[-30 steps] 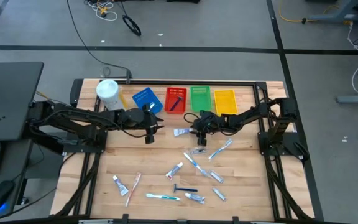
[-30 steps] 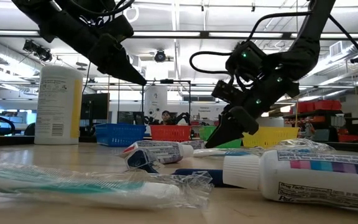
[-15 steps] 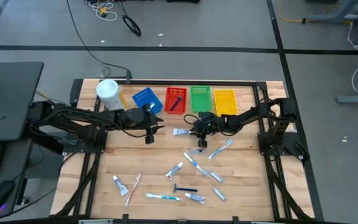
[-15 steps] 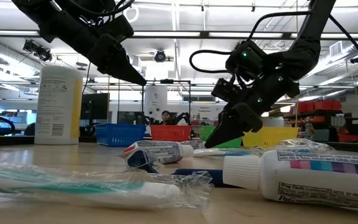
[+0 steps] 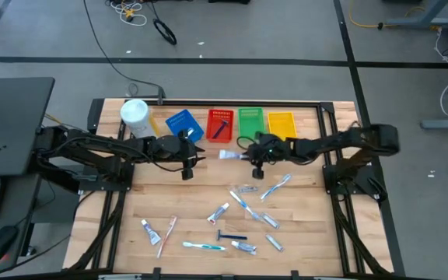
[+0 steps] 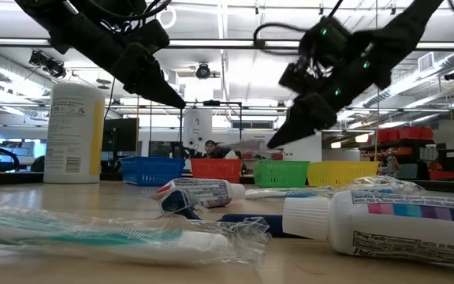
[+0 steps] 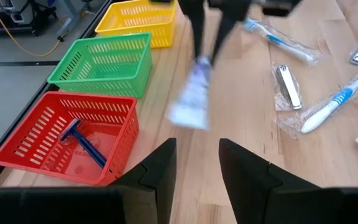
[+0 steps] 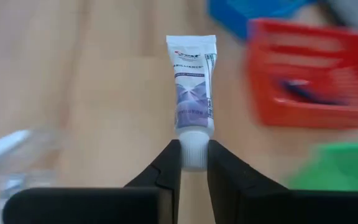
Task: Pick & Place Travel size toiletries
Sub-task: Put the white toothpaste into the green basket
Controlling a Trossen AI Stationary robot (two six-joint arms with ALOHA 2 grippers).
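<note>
1. Even overhead light on my table (image 5: 131,198); shadows faint.
2. Low view: ceiling strip lights (image 6: 235,47) glare, my arms read as silhouettes; nearest wrapped toothbrush (image 6: 109,229) soft.
3. My right wrist view: toothpaste tube (image 8: 191,87) sharp, red basket (image 8: 316,74) smeared.
4. Left wrist view: the tube blurred.

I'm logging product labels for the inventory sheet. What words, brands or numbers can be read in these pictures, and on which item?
"BRILLIANCE": faintly, on the toothpaste tube held by the right gripper; its brand line above is blurred.
Large white canister: print too small to read.
Foreground tube in the low view: coloured label, text blurred.
Nothing else is legible.
</note>
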